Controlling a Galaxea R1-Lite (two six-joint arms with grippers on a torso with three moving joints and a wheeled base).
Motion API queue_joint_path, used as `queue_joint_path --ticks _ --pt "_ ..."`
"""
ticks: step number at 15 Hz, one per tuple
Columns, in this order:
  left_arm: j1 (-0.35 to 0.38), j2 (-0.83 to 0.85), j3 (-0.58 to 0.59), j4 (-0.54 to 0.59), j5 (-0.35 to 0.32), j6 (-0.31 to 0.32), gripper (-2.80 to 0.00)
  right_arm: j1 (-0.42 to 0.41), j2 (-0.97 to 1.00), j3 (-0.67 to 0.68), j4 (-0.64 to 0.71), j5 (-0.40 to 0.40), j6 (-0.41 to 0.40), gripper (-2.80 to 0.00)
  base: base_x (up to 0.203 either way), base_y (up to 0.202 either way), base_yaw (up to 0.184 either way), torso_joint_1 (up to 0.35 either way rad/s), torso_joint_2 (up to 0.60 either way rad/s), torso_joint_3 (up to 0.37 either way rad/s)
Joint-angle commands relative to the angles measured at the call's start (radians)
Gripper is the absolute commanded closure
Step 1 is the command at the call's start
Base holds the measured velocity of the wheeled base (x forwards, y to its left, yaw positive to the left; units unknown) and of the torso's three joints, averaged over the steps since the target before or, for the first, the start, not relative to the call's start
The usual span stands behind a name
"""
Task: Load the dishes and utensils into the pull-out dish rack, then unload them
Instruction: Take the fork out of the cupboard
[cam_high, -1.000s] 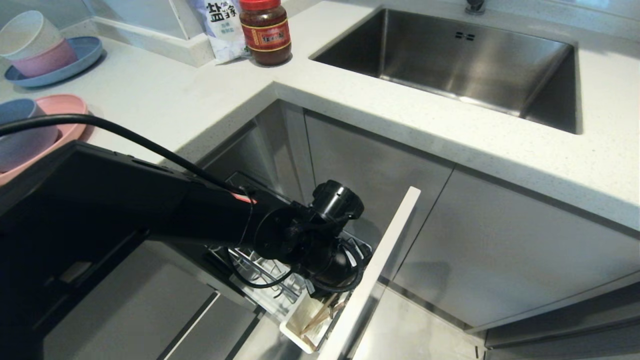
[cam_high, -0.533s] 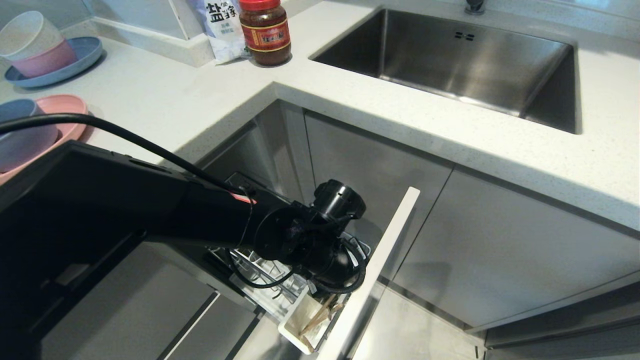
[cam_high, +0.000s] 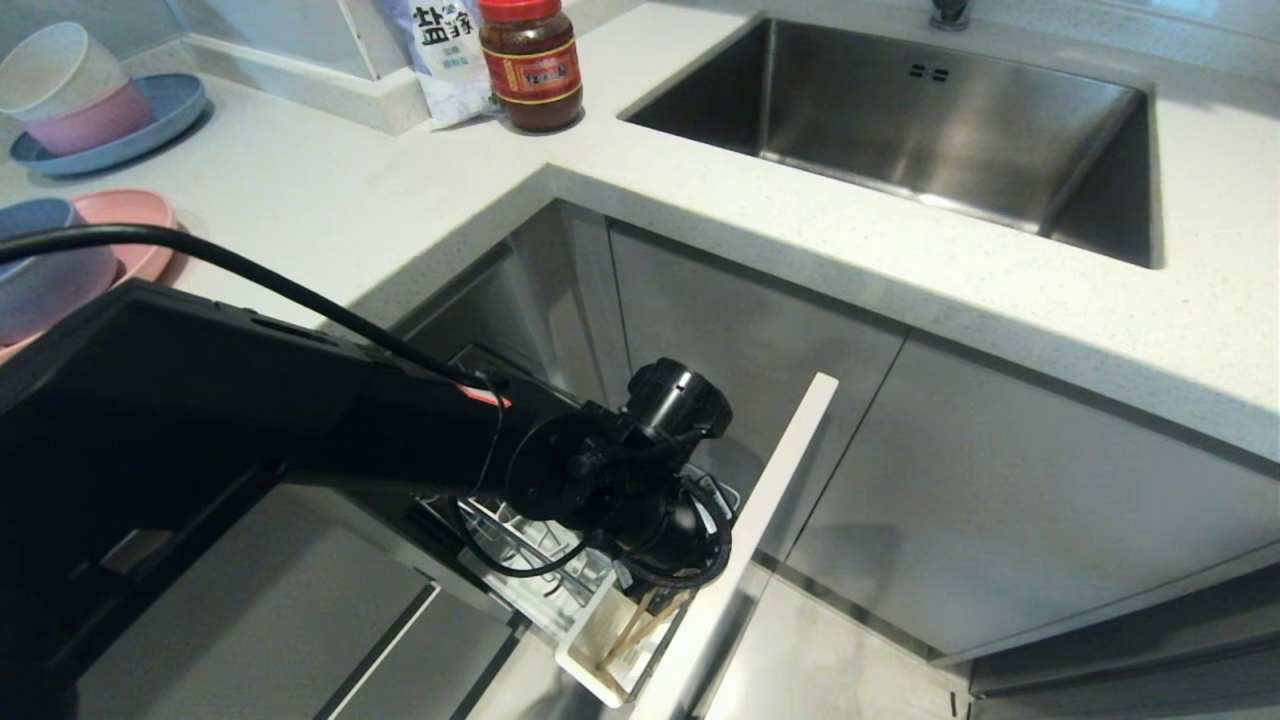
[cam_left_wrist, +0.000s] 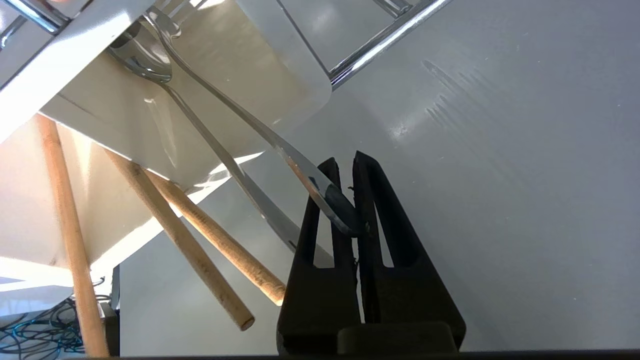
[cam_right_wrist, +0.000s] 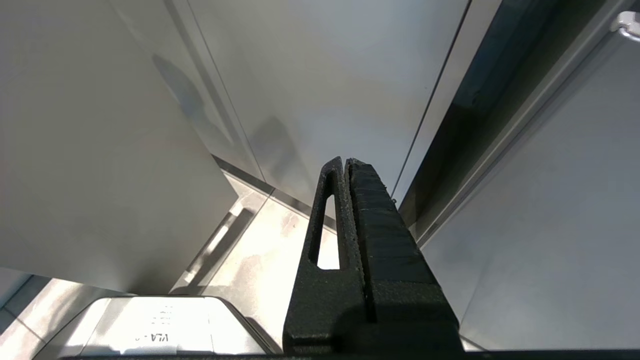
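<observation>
The left gripper (cam_left_wrist: 348, 172) is seen closed on the handle end of the fork (cam_left_wrist: 280, 145), whose tip is pinched between the two black fingers (cam_left_wrist: 372, 200). The fork's tines lie inside the white cup (cam_left_wrist: 280, 65), beside the spoon (cam_left_wrist: 150, 67), whose bowl is also in the cup and whose handle passes just beside the left finger. The chopsticks (cam_left_wrist: 200, 245) lean out of the next compartment, near the gripper but apart from it. In the head view the left arm (cam_high: 300, 410) is stretched down over the rack (cam_high: 530, 555), with the cup at the rack's front end, just behind the grey front panel (cam_high: 760, 520). The pink plate (cam_high: 135, 225) and the blue-grey bowl (cam_high: 40, 270) are left on the counter (cam_high: 400, 190), the bowl resting on the plate. Farther back on the counter are stacked bowls (cam_high: 70, 85), a jar (cam_high: 530, 65) and the sink (cam_high: 900, 110). The right gripper (cam_right_wrist: 345, 175) is held shut on nothing, facing cabinet doors (cam_right_wrist: 325, 75) near the floor.
</observation>
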Motion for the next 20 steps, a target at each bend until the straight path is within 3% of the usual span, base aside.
queue_joint_path --ticks 1,6,11,20 --pt "-0.001 0.001 -0.001 0.001 0.0 -0.006 0.0 0.001 -0.004 0.002 -0.001 0.0 0.0 0.0 0.0 0.0 0.0 0.0 0.0 0.0" --pt "-0.006 -0.058 0.002 0.019 0.005 0.013 0.0 0.0 -0.004 0.002 -0.001 0.0 0.0 0.0 0.0 0.0 0.0 0.0 0.0 0.0" --pt "-0.019 -0.15 -0.019 0.138 0.018 0.053 0.0 0.001 -0.004 0.002 0.001 0.0 0.0 0.0 0.0 0.0 0.0 0.0 0.0 0.0" --pt "-0.037 -0.225 -0.02 0.15 0.039 0.064 0.0 0.001 -0.004 0.002 -0.001 0.0 0.0 0.0 0.0 0.0 0.0 0.0 0.0 0.0"
